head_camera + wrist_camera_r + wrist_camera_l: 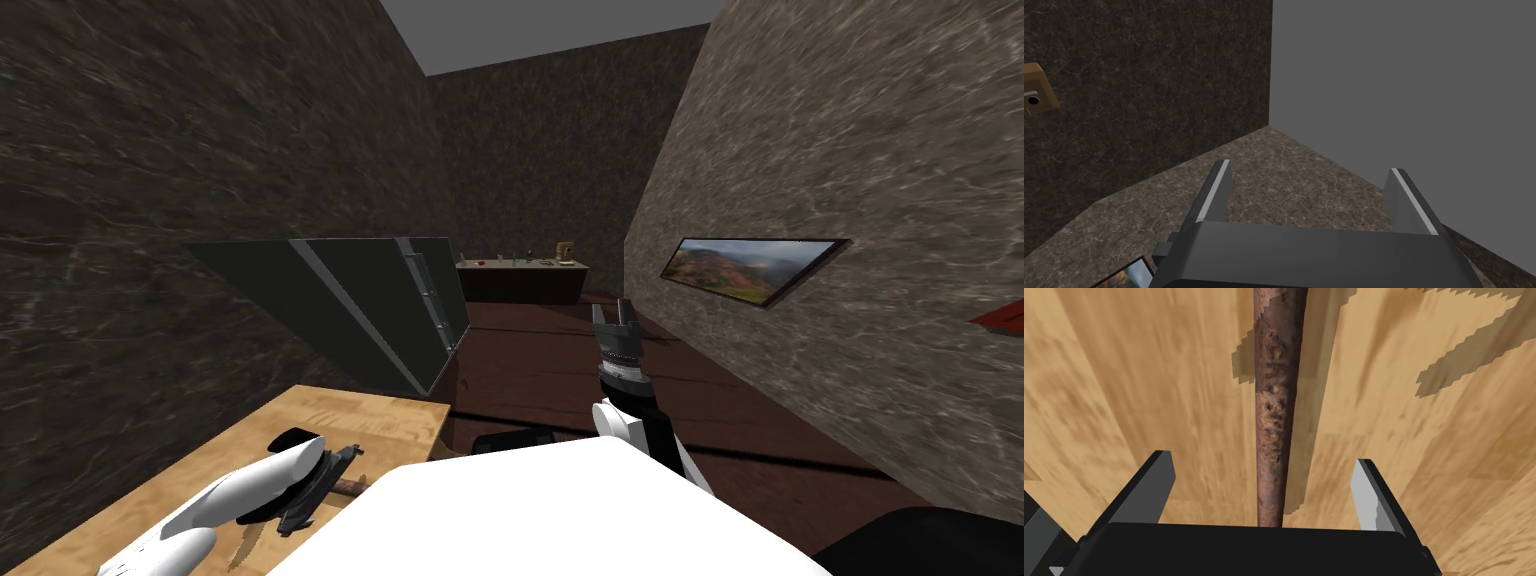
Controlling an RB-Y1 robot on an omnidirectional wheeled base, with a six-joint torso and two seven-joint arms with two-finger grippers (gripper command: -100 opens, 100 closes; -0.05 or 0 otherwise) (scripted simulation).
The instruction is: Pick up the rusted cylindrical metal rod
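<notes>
Rod (1272, 413) lies flat on the wooden table (1124, 378), running between the fingers of the left gripper (1264, 459), which is wide open and holds nothing. Best bet: go lower, keep the rod centred, then close squarely across it. It looks thin, round, reddish-brown and rust-pitted. Right gripper (613, 312) is raised, open and empty.

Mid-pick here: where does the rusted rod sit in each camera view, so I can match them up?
Head view: a short stretch of the rusted rod shows bottom left, lying on the wooden table.
Left wrist view: it runs lengthwise between the left gripper's open fingers, touching neither.
Right wrist view: the right gripper, open, faces away from the table.
Shared landmark: the wooden table top under the rod.
</notes>
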